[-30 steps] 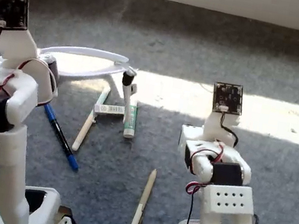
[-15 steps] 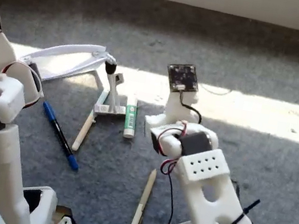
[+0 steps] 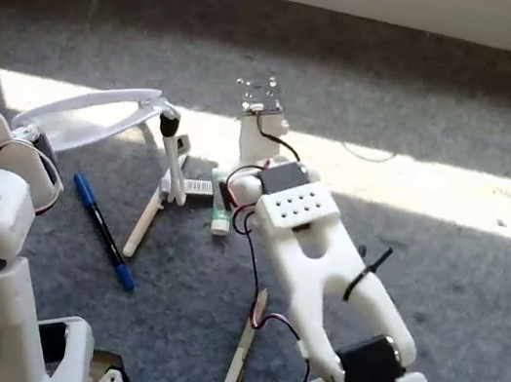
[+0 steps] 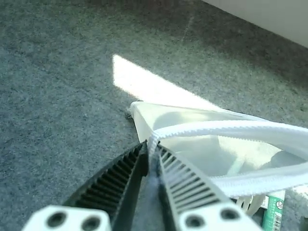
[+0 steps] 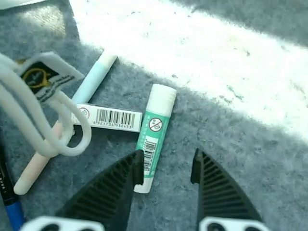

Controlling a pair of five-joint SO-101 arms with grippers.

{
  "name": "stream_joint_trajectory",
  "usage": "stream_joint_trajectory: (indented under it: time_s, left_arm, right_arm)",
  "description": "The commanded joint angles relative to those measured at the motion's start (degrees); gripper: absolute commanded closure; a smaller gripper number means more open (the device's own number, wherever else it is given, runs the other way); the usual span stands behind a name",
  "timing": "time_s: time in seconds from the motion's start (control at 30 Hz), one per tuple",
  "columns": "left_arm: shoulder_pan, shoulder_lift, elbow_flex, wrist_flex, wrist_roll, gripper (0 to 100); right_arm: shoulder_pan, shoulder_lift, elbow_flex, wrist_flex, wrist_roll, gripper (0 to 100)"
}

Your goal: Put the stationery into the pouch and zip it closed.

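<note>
The left gripper point(image 4: 151, 148) is clamped on the zipper rim of the translucent pouch point(image 4: 207, 149), holding its mouth up. The right arm stretches forward with its gripper point(image 5: 166, 166) spread apart. The green glue stick point(image 5: 155, 134) lies between the fingers, close to one of them. This looks like the pickup step: next it should lower and close.

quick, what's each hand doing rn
Left hand: closed on the pouch edge.
Right hand: open, empty, over the glue stick.
</note>
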Motion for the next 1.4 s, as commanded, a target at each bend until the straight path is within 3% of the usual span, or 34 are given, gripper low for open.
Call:
stream_joint_trajectory:
  time_s: [0.0,0.17,0.73,0.9,1.03,1.2,1.37]
  left_arm:
    - [-0.75,-1.36,-0.66,-1.67,0.70,98]
    - [-0.75,-1.36,-0.66,-1.67,0.70,98]
    - [-0.75,-1.36,-0.66,-1.67,0.62,98]
    - [-0.75,-1.36,-0.57,-1.67,0.62,98]
    - [-0.75,-1.36,-0.57,-1.67,0.62,98]
    - [-0.75,-1.71,0.92,-2.11,0.62,98]
    - [-0.75,-1.71,0.92,-2.11,0.62,98]
  right_arm:
    - [-1.80,3.30,-7.43,-1.19,-0.79,83.9]
    - [-2.15,10.77,-14.55,-0.92,-8.70,83.9]
    - [-1.27,23.08,-19.47,5.67,-8.62,84.4]
    - [-0.57,24.92,-19.47,5.49,-8.53,94.4]
    - [0.48,25.10,-19.38,5.67,-3.69,97.1]
    - [3.03,24.84,-19.03,6.20,-2.90,97.2]
    - [4.88,24.75,-19.38,15.69,3.43,97.2]
